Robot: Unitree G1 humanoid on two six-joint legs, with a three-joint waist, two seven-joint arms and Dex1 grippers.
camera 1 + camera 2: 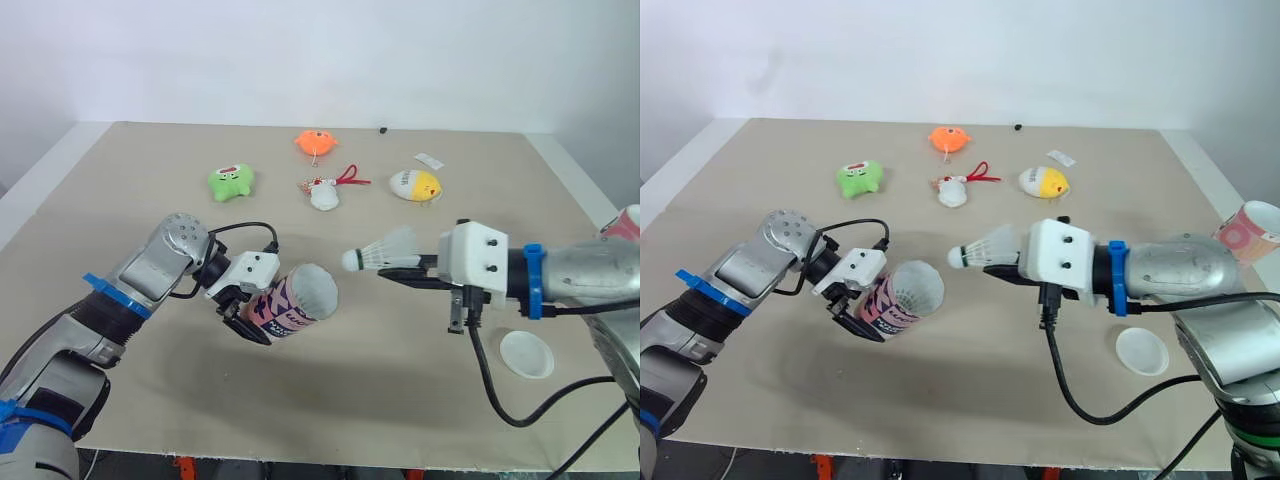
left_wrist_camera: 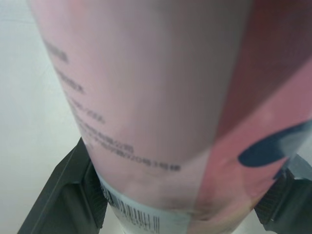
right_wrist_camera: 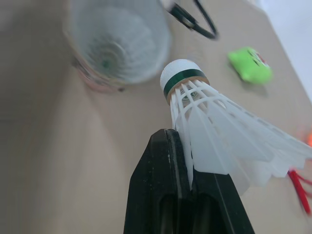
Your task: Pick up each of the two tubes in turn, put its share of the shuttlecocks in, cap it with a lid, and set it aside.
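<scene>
Left arm bent inward, its pincer (image 1: 252, 312) clenched on the base of a pink printed tube (image 1: 297, 299) whose open mouth tilts toward the right pincer (image 1: 397, 270). That one, its arm held level, grasps a white green-banded shuttlecock (image 1: 381, 252), cork just short of the mouth. The label's small print is unreadable.
</scene>
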